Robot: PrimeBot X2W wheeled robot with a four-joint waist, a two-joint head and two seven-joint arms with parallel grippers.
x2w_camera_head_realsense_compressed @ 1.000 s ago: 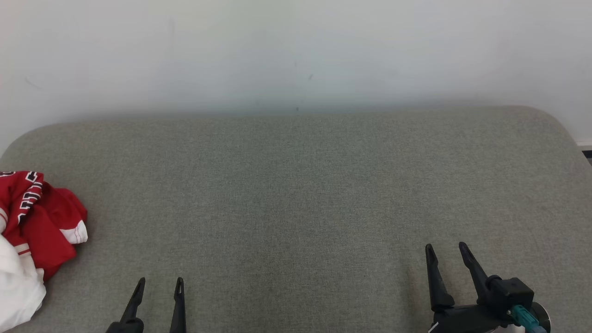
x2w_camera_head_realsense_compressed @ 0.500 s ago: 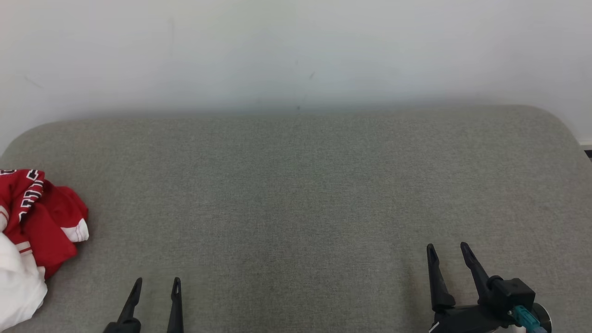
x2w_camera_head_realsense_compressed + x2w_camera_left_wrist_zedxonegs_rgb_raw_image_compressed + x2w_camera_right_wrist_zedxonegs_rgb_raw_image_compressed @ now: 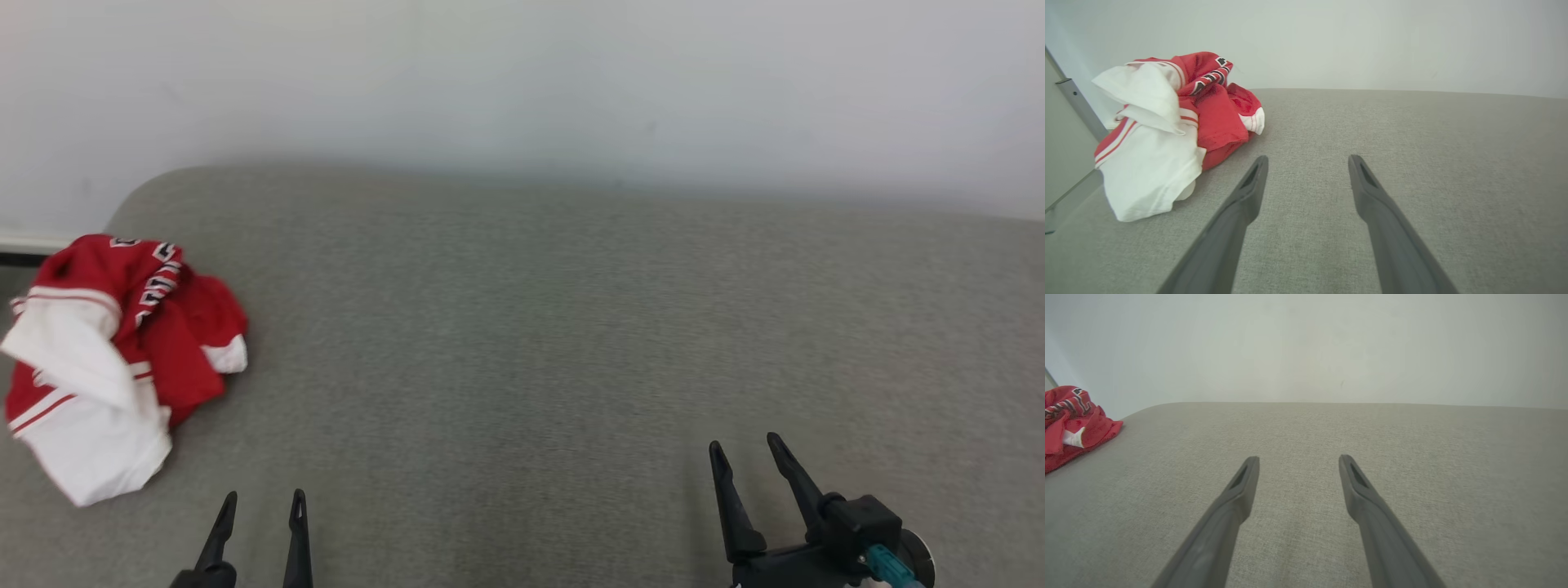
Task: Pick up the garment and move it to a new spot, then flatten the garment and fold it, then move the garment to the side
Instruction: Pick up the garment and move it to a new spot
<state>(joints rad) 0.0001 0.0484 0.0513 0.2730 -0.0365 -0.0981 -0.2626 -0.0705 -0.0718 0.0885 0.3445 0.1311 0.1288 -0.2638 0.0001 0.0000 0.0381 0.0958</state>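
The red-and-white garment lies crumpled at the couch's left end, while the left gripper and right gripper hover empty, jaws spread wide.

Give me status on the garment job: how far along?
Done: nothing visible; the red-and-white garment lies crumpled at the left end of the grey cushion. In hand: nothing; the left gripper and right gripper are both open, empty and apart from it, the left one nearer. Left: pick it up, move it, flatten, fold, set aside.
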